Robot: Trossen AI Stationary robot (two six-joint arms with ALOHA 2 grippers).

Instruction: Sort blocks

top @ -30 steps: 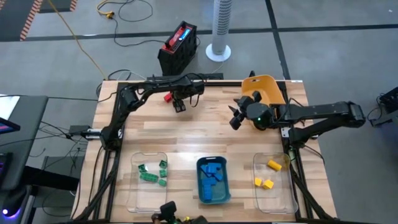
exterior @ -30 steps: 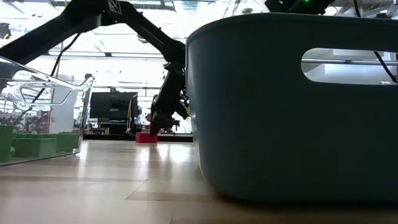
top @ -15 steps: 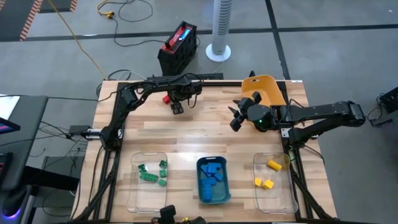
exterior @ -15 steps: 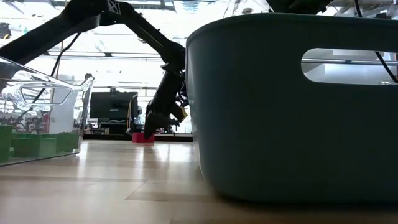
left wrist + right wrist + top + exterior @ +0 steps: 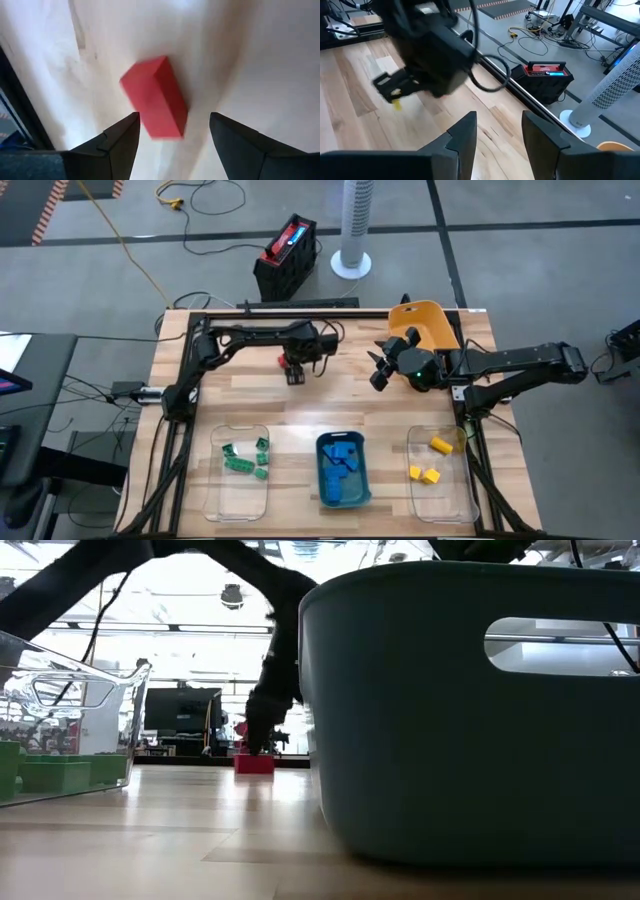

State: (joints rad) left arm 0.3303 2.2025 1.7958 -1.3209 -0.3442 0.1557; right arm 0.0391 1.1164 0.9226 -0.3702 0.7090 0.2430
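Note:
A red block [image 5: 155, 100] lies flat on the table's far middle, also visible in the high view as the red block [image 5: 287, 362] and in the low view as the red block [image 5: 254, 763]. My left gripper [image 5: 294, 373] points steeply down over it, open, with a finger on either side of the block. My right gripper [image 5: 379, 372] hovers open and empty at the far right, in front of the yellow bin [image 5: 432, 326]. Green blocks [image 5: 246, 460], blue blocks [image 5: 343, 465] and yellow blocks [image 5: 431, 463] lie in three bins near the front edge. My left gripper comes at the red block from above, its fingers straddling the block, which lies askew between them on the table. One finger [image 5: 122, 140] stands right at the block's end [image 5: 146, 127]; I cannot tell whether it touches. The other finger stands clear of it.
A clear bin [image 5: 215, 480] stands at the front left, a teal bin [image 5: 322, 480] at the front middle and a clear bin [image 5: 462, 485] at the front right. In the low view the teal bin's wall [image 5: 470, 740] blocks the right half. Bare wood lies between the arms and the bins.
My left gripper has swung toward the table's right and near edges and rolled a little, staying open. The red block has slid along the table the same way with it and still lies on the wood.

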